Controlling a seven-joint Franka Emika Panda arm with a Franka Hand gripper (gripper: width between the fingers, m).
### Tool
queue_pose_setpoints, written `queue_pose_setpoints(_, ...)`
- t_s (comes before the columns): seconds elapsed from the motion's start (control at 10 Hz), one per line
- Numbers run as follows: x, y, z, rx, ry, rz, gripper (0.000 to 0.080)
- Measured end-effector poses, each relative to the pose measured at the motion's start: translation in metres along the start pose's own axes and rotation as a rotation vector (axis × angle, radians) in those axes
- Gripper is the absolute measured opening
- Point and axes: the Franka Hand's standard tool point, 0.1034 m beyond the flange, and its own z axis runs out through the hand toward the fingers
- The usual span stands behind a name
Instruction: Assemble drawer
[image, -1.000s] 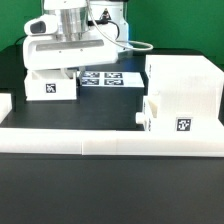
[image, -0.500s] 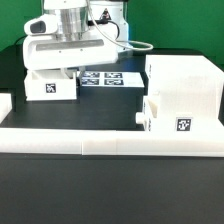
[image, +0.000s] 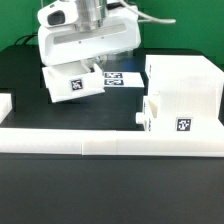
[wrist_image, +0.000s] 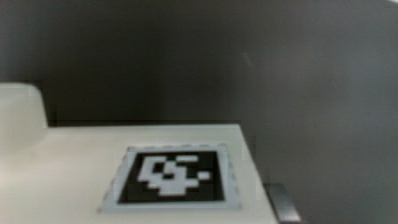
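The large white drawer housing (image: 186, 82) stands at the exterior view's right. One small knobbed tray (image: 166, 117) sits partly in its lower opening, with the knob pointing to the exterior view's left. My gripper (image: 79, 70) is shut on the second small tray (image: 72, 84) and holds it tilted just above the black table, to the left of the housing. In the wrist view the held tray's white side and square tag (wrist_image: 173, 176) fill the lower part. One dark finger (wrist_image: 285, 203) shows beside the tray's edge.
The marker board (image: 120, 78) lies flat behind the held tray. A long low white border rail (image: 110, 141) runs along the front, with a short piece (image: 5, 103) at the exterior view's left. Cables hang behind the arm.
My gripper has moved up and toward the exterior view's right. The small tray has come off the table with it and now hangs tilted.
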Motion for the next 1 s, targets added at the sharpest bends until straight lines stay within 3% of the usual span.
queue_pose_setpoints(0.3,-0.005,0.001,0.003,-0.001,-0.005,-0.078,0.0045)
queue_pose_setpoints(0.5,-0.008,0.012,0.011,-0.020,0.014,-0.366,0.0045)
queue_pose_setpoints(0.8,0.008,0.017,0.002,-0.071,-0.004,-0.719,0.0045)
queue_pose_setpoints(1.0,0.007,0.017,0.002,-0.070,-0.015,-0.815,0.0045)
